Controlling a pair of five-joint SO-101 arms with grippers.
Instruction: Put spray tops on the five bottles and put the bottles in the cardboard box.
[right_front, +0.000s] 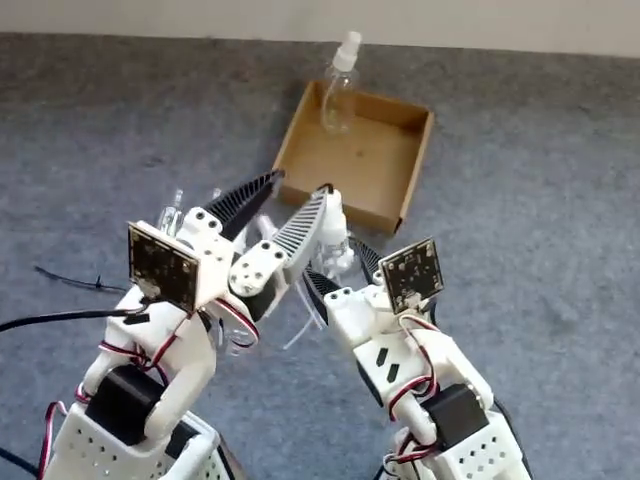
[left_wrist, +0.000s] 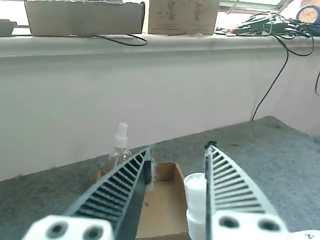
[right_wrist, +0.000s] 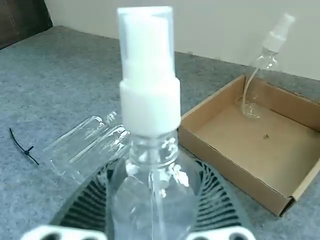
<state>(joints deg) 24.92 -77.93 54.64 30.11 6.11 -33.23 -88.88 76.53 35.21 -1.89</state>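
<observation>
1. Gripping the held bottle (right_wrist: 150, 200) upright, the right claw (right_front: 342, 265) has both fingers closed on the clear body, just outside the near wall of the box (right_front: 370, 165).
2. A white top (right_wrist: 148, 75) sits on this bottle's neck.
3. The left claw (left_wrist: 178, 150) is partly open on the same near side of the box, its tips close to the box's near wall.
4. The top stands outside the left claw's fingers, just beside one and well clear of the other. I cannot tell if it touches the near one.
5. The boxed bottle (right_front: 338, 95) stands upright in the box's far corner with its own white top on.
6. Two loose bottles (right_wrist: 85, 142) lie on their sides, side by side, on the carpet (right_front: 540, 200), near the box but outside it, necks open.
7. A black tie (right_wrist: 22, 147) lies on the carpet, farther from the box than the loose bottles.
8. The box is shallow, brown and open-topped.
</observation>
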